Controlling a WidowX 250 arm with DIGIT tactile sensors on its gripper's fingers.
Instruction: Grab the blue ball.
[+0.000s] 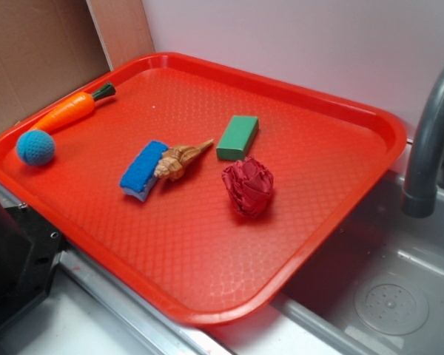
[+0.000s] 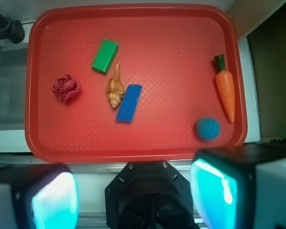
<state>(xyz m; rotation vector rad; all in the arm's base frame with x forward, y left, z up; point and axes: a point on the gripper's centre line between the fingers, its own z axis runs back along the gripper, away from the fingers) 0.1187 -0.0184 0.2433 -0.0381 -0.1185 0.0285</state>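
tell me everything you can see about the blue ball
The blue ball is small, round and teal-blue, with a knitted, yarn-like surface. It looks soft and intact. It rests on the red tray near one corner, close to the rim, just off the pointed tip of the toy carrot; whether they touch is unclear. Nothing grips it: in the wrist view the end effector is open, outside the tray's edge.
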